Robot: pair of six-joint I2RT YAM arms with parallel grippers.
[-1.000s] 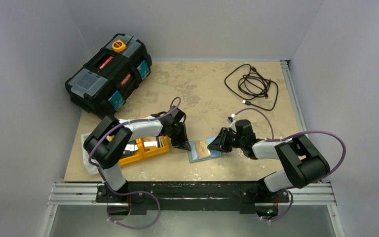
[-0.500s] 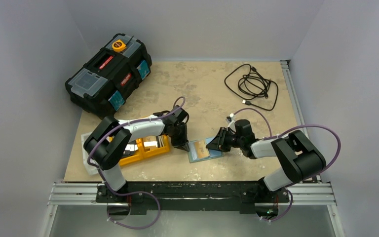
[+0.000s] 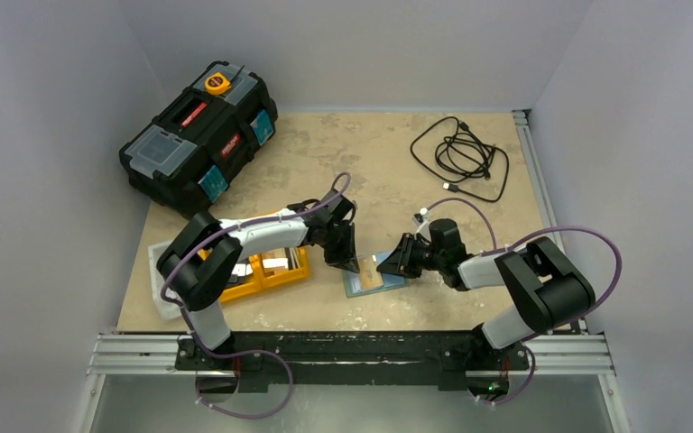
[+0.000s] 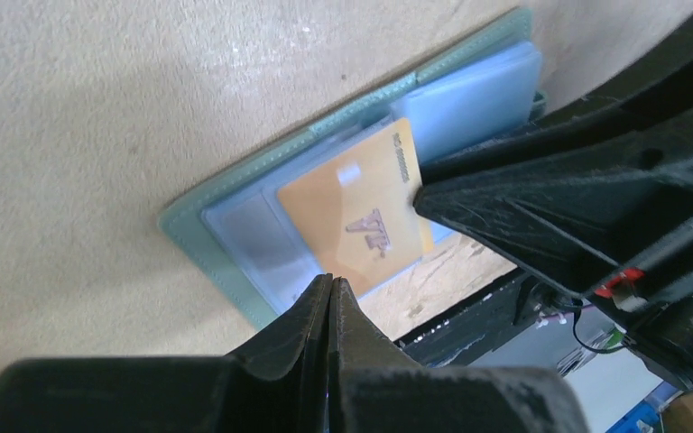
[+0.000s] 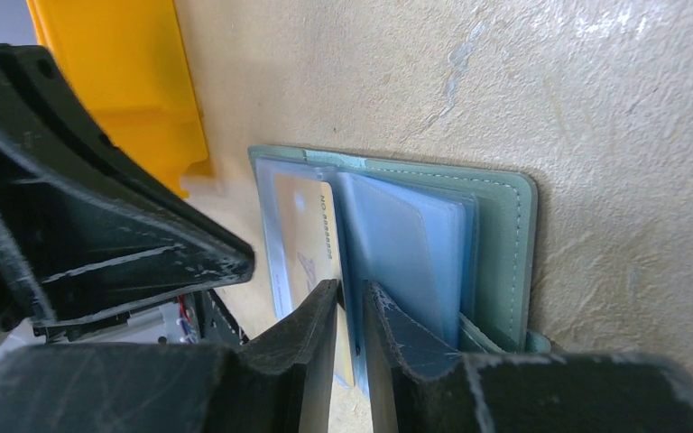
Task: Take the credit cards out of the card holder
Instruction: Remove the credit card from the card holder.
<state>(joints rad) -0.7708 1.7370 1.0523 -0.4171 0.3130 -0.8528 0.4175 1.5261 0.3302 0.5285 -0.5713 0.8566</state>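
Two hands, left hand (image 3: 357,267) and right hand (image 3: 385,266), over the open card holder (image 3: 370,281).

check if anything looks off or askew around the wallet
One thing: a gold card sits crooked in the open card holder, tilted against the clear sleeves but still within the holder's edges. The right gripper straddles a clear sleeve page. No damage or spill shows.

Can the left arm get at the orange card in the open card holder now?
Probably yes: the orange card lies exposed in the card holder just ahead of the shut left gripper, though the right gripper crowds its edge.
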